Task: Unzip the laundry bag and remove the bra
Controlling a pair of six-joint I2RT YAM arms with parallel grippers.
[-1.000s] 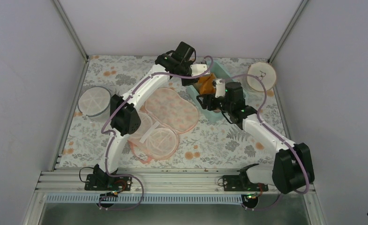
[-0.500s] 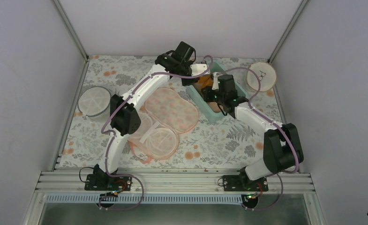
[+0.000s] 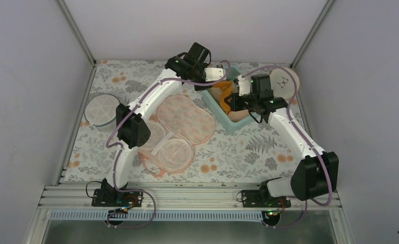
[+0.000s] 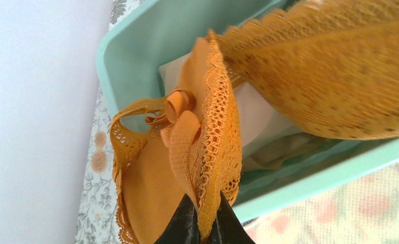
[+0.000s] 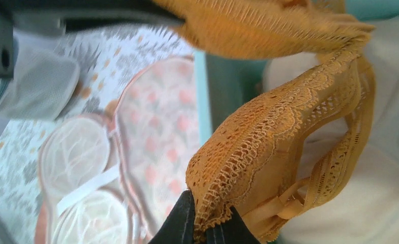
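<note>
Both my pincers are closed on the bra (image 3: pixel 226 94), which hangs between them above the bin (image 3: pixel 226 127) at the far side of the table, well apart from the bag (image 3: pixel 184 119). The bag lies open and flat near the middle, with its white rings showing, so I judge that the unzipping is done and the bra is out. My left pincer (image 4: pixel 203 223) has only the lace edge between its tips, and my right pincer (image 5: pixel 202 229) also bites a thin fold of lace, not the padded cup. This is the weak point. If my two arms move away from each other, the lace can stretch or tear, or it can slide out from one pincer, and then the bra would swing from the other one. A strap loop hangs low on the bin side; I think it can catch on the rim when I carry the bra away. There is also a pale cloth (image 4: pixel 258 117) in the bin, just under the bra, and I cannot tell if they touch. If they do, a lift may drag the cloth up too. So one pincer should let go before any big move.
</note>
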